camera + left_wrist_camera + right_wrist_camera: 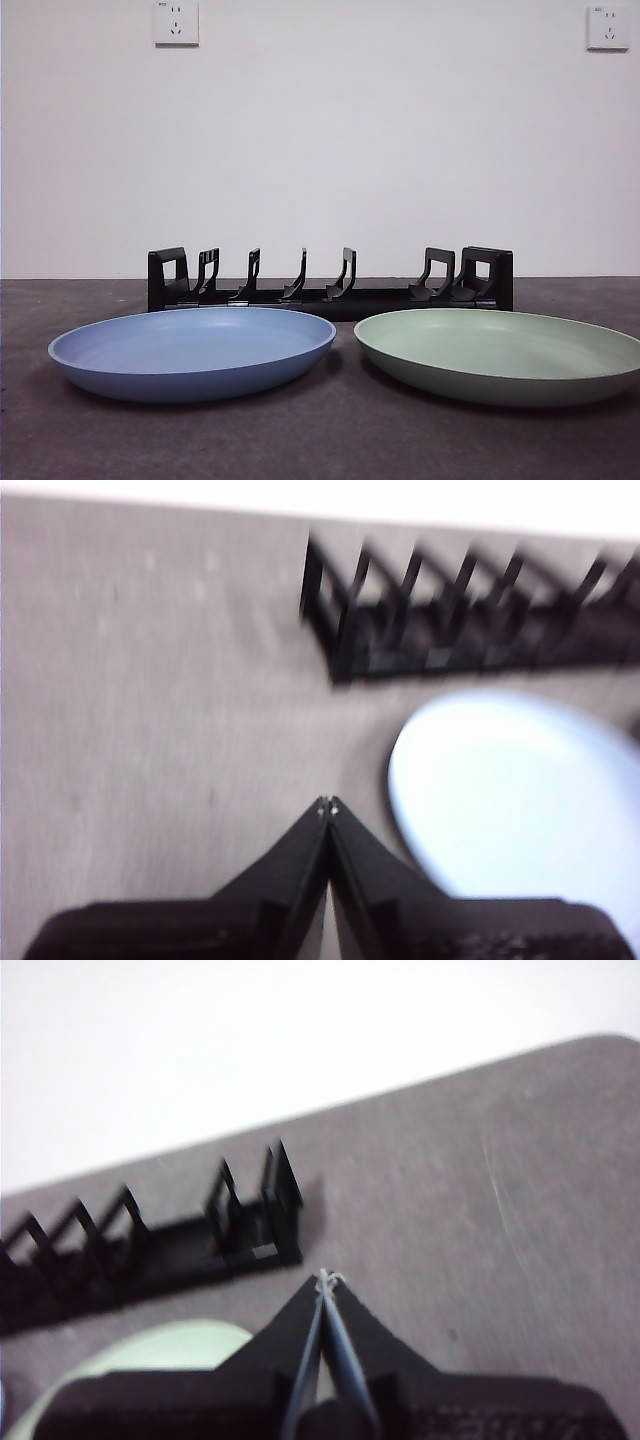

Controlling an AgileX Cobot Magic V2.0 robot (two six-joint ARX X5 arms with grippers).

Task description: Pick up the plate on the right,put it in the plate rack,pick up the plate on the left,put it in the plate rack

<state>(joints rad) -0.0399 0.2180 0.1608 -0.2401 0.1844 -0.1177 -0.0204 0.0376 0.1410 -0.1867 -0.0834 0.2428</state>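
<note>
You have the plate rack (330,283) standing empty at the back of the counter (330,430), its prongs upright. Just in front of it lie the blue plate (192,350) on the left and the green plate (500,353) on the right (close, edges apart). Your left end effector (328,806) hangs over bare counter beside the blue plate, jaws pressed together. Your right end effector (328,1278) hovers well short of the rack's end, jaws likewise together, gripping nothing.
</note>
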